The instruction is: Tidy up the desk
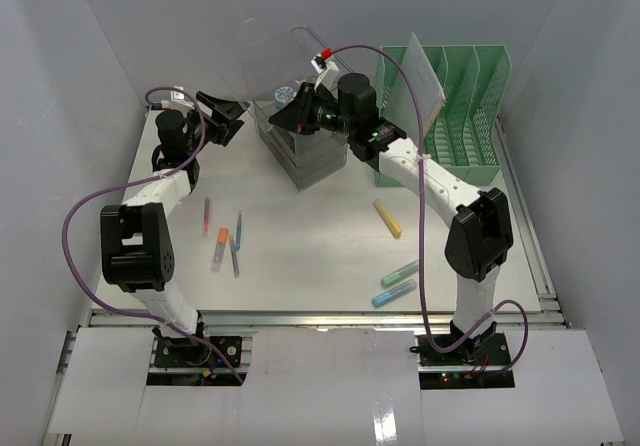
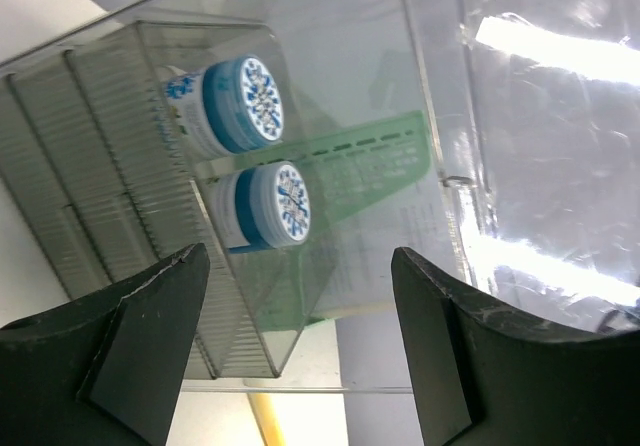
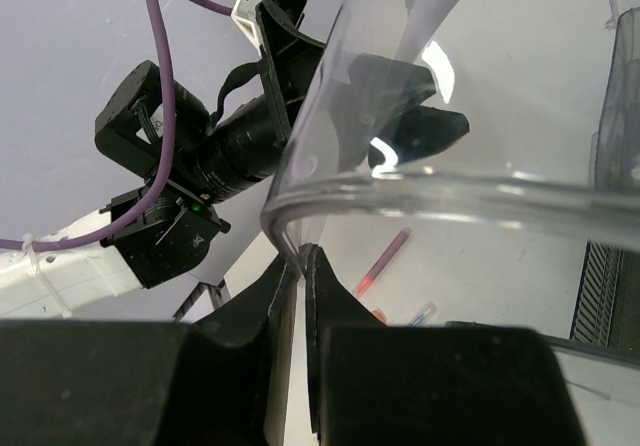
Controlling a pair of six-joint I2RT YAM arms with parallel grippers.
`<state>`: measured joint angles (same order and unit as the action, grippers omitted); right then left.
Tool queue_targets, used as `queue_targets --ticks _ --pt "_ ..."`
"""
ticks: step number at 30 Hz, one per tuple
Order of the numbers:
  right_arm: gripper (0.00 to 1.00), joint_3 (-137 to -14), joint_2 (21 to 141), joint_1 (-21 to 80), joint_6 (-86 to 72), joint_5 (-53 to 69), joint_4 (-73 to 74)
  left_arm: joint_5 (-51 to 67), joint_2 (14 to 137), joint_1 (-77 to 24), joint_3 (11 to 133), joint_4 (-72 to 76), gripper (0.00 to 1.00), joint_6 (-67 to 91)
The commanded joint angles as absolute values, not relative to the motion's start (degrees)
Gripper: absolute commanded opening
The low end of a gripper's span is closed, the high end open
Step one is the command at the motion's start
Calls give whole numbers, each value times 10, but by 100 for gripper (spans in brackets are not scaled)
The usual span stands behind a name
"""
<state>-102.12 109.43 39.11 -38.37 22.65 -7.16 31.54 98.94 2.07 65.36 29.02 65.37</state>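
On the white desk (image 1: 320, 266) stands a clear ribbed storage box (image 1: 310, 156) with its clear lid (image 1: 275, 66) raised. My right gripper (image 1: 292, 116) is shut on the lid's curved rim (image 3: 303, 256), pinching its thin edge. My left gripper (image 1: 235, 116) hangs open just left of the box, with nothing between its fingers. In the left wrist view the left gripper (image 2: 298, 266) faces the box (image 2: 120, 166), which holds a round blue-and-white tub (image 2: 245, 106) with a second like it, or its reflection, below. The lid (image 2: 540, 146) fills the right side.
Loose on the desk lie a red pen (image 1: 207, 216), a blue pen (image 1: 238, 228), an orange marker (image 1: 220, 246), a yellow highlighter (image 1: 388, 218), a green one (image 1: 400, 272) and a blue one (image 1: 394, 293). A green file rack (image 1: 460, 116) stands back right.
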Motion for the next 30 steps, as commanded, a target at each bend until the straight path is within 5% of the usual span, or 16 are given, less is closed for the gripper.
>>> queue_targets --ticks 1,3,6,10,22,30 --pt "18 -1010 1057 394 -378 242 -111 357 984 19 666 333 84 679" --pt "28 -1003 1052 393 -373 242 -111 358 982 20 666 333 84 680" --pt "58 -974 1034 392 -355 244 -110 356 977 20 666 328 84 682" --pt "80 -907 993 387 -312 260 -90 351 973 25 654 324 85 682" --pt "98 -644 773 351 -28 481 -72 282 979 41 633 96 84 574" --pt "93 -560 739 225 29 681 -70 316 1041 40 635 110 77 560"
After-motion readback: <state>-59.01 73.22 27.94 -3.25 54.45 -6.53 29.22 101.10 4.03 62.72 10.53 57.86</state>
